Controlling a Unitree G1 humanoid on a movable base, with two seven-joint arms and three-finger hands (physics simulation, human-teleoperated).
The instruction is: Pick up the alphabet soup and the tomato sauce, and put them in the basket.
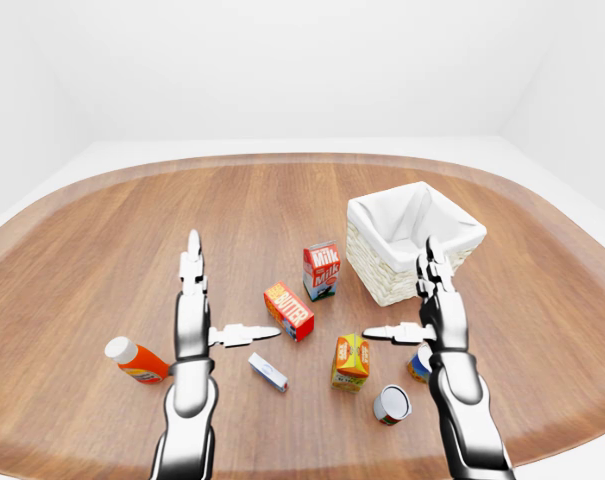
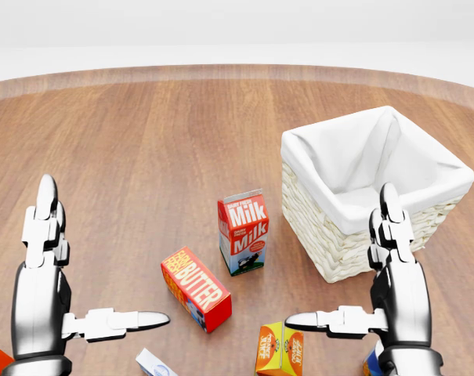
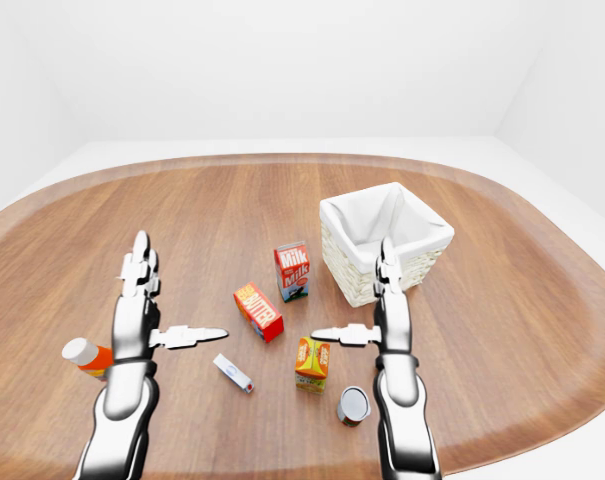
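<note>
Metal, I judge, under a paper label: the can [image 1: 392, 404] standing upright at the lower right of the left-eye view, its pale round top seen from above. A second can [image 1: 419, 362], blue and orange, sits just above it in that view, half hidden behind my right wrist. I cannot read either label, so I cannot tell which is the soup and which the sauce. Both should be stiff, fairly heavy for their size and smooth enough to slip. The lower one may tip if nudged. I would take each across its round wall, thumb against fingers, not by the rims.

My right hand [image 1: 440, 320] hovers over the surface [image 1: 282, 210] just above the blue can in the picture. Its fingers are straight and pointing up the frame, the thumb is stuck out to the left, and it is fully spread, holding nothing. My left hand [image 1: 193, 322] mirrors it at the lower left, thumb pointing right, also empty.

An orange carton [image 1: 351, 360] stands just left of the cans. Farther up are the butter box [image 2: 195, 288] and the milk carton [image 2: 243, 232]. The basket [image 2: 331, 243], white-lined wicker, stands at the right of the head view, its near corner behind my right fingertips, with nothing showing inside.
</note>
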